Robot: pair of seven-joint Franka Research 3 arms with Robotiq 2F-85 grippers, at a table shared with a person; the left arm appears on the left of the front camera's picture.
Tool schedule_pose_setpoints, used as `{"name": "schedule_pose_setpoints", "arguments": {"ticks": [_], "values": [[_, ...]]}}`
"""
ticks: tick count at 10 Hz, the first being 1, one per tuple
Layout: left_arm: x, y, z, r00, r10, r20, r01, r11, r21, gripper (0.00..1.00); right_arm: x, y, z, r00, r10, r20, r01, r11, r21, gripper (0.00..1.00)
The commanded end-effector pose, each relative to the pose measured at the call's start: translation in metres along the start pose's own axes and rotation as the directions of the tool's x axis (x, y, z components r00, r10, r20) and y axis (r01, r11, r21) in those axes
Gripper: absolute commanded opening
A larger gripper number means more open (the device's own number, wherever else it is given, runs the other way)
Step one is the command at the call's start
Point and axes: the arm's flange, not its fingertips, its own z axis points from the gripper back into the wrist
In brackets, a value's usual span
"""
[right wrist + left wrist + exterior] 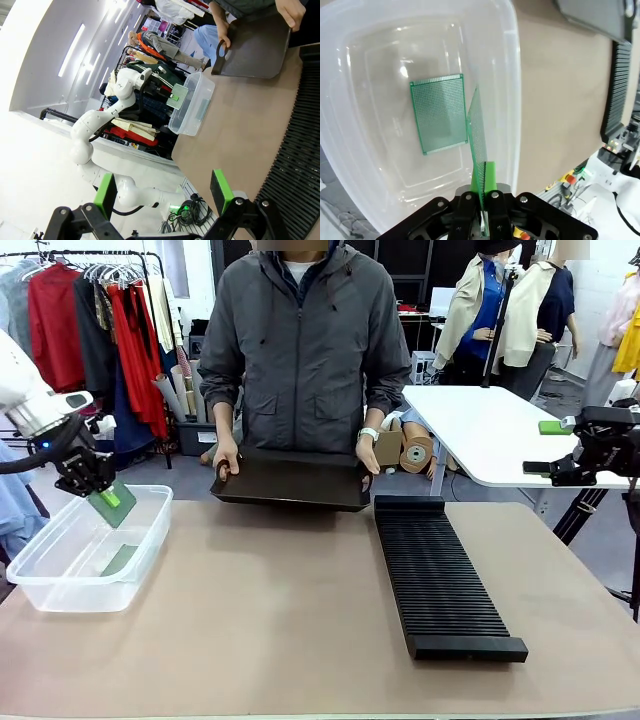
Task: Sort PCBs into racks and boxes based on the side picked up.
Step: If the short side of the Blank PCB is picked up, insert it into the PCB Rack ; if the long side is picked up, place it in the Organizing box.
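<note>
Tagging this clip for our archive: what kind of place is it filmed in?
Probably a robotics lab or test space, not a factory: the table holds a slotted rack and a clear box, while a clothes rail stands behind.

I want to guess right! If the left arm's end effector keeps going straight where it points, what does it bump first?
Probably the clear box's floor, near the PCB lying there. The left end effector points down into it, gripping another PCB.
</note>
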Motion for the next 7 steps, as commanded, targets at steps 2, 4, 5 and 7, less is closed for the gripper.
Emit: {"name": "schedule_pose_setpoints", "arguments": {"ticks": [2, 4, 5, 7], "values": [[0.000, 0.021, -0.024, 0.999, -0.045, 0.026, 0.045, 0.999, -0.006, 0.00, 0.000, 0.002, 0.001, 1.000, 0.009, -0.001, -0.009, 1.000, 0.008, 1.00], [0.004, 0.029, -0.044, 0.999, -0.050, 0.014, 0.051, 0.999, -0.004, 0.00, 0.000, 0.002, 0.001, 1.000, 0.009, -0.001, -0.009, 1.000, 0.008, 1.00], [0.006, 0.032, -0.053, 0.999, -0.053, 0.007, 0.053, 0.998, -0.018, 0.00, 0.000, 0.002, 0.001, 1.000, 0.009, -0.001, -0.009, 1.000, 0.008, 1.00], [0.010, 0.042, -0.071, 0.999, -0.043, -0.012, 0.043, 0.998, -0.042, 0.00, 0.000, 0.002, 0.001, 1.000, 0.009, -0.001, -0.009, 1.000, 0.008, 1.00]]}}
